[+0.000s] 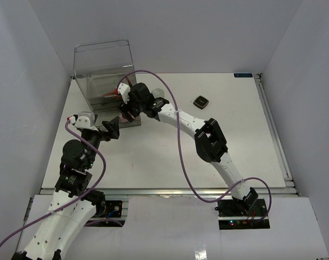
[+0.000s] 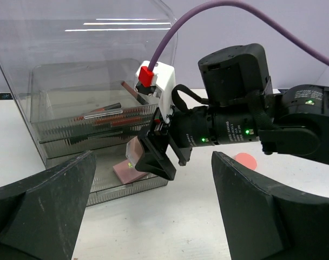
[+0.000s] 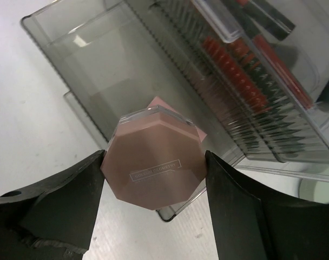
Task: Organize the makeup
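Pinched in right gripper (image 3: 153, 189), jaws part-closed on its sides: pink compact (image 3: 153, 162), poised over pulled-out bottom drawer (image 3: 83, 70) of clear drawer box (image 1: 102, 67). Stowing step in hand. Next: lower into drawer, release. Left gripper (image 1: 111, 129) agape, empty, near drawer front.

table (image 1: 235, 141): white and flat
drawer box (image 1: 102, 70): clear, stands at the far left
black compact (image 1: 201, 101): lies far back, apart from the box
pink disc (image 2: 244, 161): lies flat
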Controlling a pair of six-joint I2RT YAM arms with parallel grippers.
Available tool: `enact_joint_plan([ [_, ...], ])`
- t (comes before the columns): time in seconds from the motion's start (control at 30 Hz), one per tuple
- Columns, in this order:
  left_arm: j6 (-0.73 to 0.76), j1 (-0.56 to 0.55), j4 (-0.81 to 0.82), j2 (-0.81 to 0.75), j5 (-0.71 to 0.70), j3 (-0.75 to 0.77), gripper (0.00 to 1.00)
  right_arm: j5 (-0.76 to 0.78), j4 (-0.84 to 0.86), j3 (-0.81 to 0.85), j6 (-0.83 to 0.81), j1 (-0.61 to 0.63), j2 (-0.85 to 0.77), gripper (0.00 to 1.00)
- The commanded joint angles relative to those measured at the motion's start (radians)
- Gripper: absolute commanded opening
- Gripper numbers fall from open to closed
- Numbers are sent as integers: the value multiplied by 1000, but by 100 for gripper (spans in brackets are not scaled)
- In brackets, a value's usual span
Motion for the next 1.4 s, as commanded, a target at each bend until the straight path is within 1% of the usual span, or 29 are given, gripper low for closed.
enact_joint_plan([
  [0.0,4,8,10,-2,-7,-4,98,112,157,31,39,6,26,25],
  [0.07,4,8,10,-2,-7,-5,98,149,171,25,32,9,42,36],
  [0.1,4,8,10,-1,-8,-5,98,157,177,24,31,9,44,38],
  [0.13,4,8,11,-1,-9,-6,98,161,181,20,23,9,49,45],
  [0.17,5,9,12,-1,-10,-6,98,166,185,15,12,9,56,54],
  [0.27,5,9,10,2,-10,-7,98,153,185,-5,3,10,47,69],
  [0.3,5,9,10,3,-10,-7,98,146,185,-13,1,10,39,72],
  [0.43,5,9,9,5,-12,-7,98,127,184,-56,0,9,-11,79],
  [0.57,5,9,9,6,-10,-8,98,86,175,-115,-6,9,-65,88],
  [0.73,5,11,9,9,-10,-10,98,68,166,-177,-27,4,-138,95],
  [0.83,5,11,9,12,-10,-10,98,33,135,-204,-36,-9,-185,95],
  [0.9,4,11,8,15,-10,-10,98,-28,96,-228,-47,-43,-229,95],
  [1.0,3,11,5,10,-6,-10,98,-173,60,-302,-55,-118,-291,94],
  [1.07,2,11,6,6,-1,-10,98,-200,47,-353,-40,-164,-322,94],
  [1.1,2,11,7,6,4,-11,98,-199,42,-354,-39,-186,-333,94],
  [1.2,1,11,6,10,17,-10,98,-168,-12,-448,4,-275,-350,94],
  [1.37,-1,11,4,18,36,-5,98,-55,-95,-524,63,-360,-344,94],
])
